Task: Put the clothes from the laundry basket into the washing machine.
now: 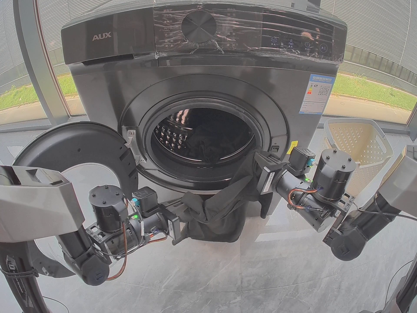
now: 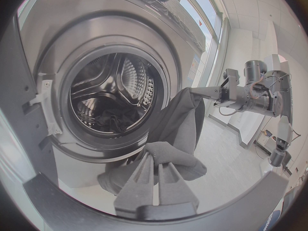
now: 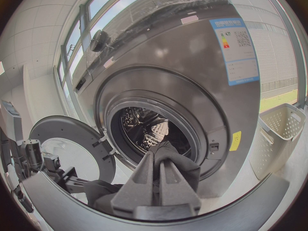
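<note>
Clamped on one dark garment (image 1: pixel 217 209) at centre frame are the left gripper (image 1: pixel 180 222), low left, and the right gripper (image 1: pixel 260 166), at the drum's lower-right rim. The garment sags below the washing machine's (image 1: pixel 108 88) open mouth. A blue-and-white label (image 1: pixel 317 93) sits upper right, with a yellow sticker (image 1: pixel 292 147) beneath it. The laundry basket (image 1: pixel 360 142) stands at far right.

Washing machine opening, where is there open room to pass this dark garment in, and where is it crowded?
Free: the upper half of the drum mouth, between its top rim and the dark clothes lying inside. Crowded: the lower right rim, where the right pincer and the garment sit; the left pincer holds its other end lower, near the open door.
</note>
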